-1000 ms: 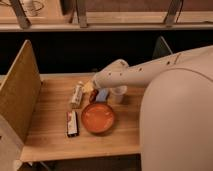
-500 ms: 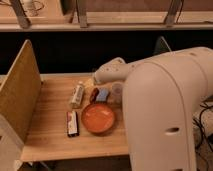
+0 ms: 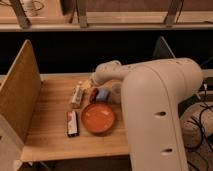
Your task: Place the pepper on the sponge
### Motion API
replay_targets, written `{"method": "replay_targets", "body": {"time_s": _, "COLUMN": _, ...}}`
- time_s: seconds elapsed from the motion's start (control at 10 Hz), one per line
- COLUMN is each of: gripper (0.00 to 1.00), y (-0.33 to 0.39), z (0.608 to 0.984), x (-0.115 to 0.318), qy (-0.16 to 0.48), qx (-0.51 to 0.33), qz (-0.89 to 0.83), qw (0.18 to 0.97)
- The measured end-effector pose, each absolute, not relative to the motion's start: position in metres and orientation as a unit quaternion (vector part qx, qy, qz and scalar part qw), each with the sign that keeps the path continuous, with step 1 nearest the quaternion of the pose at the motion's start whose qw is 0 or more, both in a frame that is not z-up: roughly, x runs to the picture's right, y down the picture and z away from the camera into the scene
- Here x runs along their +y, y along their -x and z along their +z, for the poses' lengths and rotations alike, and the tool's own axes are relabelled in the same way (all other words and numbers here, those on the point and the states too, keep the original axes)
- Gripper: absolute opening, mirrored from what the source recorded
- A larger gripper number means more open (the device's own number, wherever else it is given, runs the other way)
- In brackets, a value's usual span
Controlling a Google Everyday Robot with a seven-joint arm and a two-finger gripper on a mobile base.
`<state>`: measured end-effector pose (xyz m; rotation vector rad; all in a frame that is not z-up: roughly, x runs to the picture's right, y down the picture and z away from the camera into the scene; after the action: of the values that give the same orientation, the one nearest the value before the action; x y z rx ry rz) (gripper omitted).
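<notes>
The light blue sponge (image 3: 103, 94) lies on the wooden table (image 3: 50, 135), just behind the orange plate (image 3: 98, 118). A small dark red piece, the pepper (image 3: 94, 93), sits against the sponge's left edge. My white arm (image 3: 150, 95) reaches in from the right and ends just above and behind them. The gripper (image 3: 93, 83) hangs at the arm's tip, close above the pepper and sponge and mostly hidden by the arm.
A white tube-shaped bottle (image 3: 77, 94) lies left of the sponge. A red, black and white bar (image 3: 72, 123) lies left of the plate, and a clear cup (image 3: 116, 93) stands right of the sponge. A tall board (image 3: 19, 95) walls the table's left side.
My arm has swung nearer the camera and now covers the right of the table. The gripper end stays over the sponge area. The table's things have not moved.
</notes>
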<state>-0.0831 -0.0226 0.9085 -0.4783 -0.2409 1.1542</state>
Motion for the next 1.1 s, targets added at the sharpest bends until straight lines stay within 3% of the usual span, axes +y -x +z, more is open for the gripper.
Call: {"method": "replay_targets", "body": {"time_s": 1.1, "gripper": 0.80, "y": 0.079, "z": 0.931, "x": -0.007, "qy": 0.258, "qx": -0.098, "qz": 0.556, "qw": 0.784}}
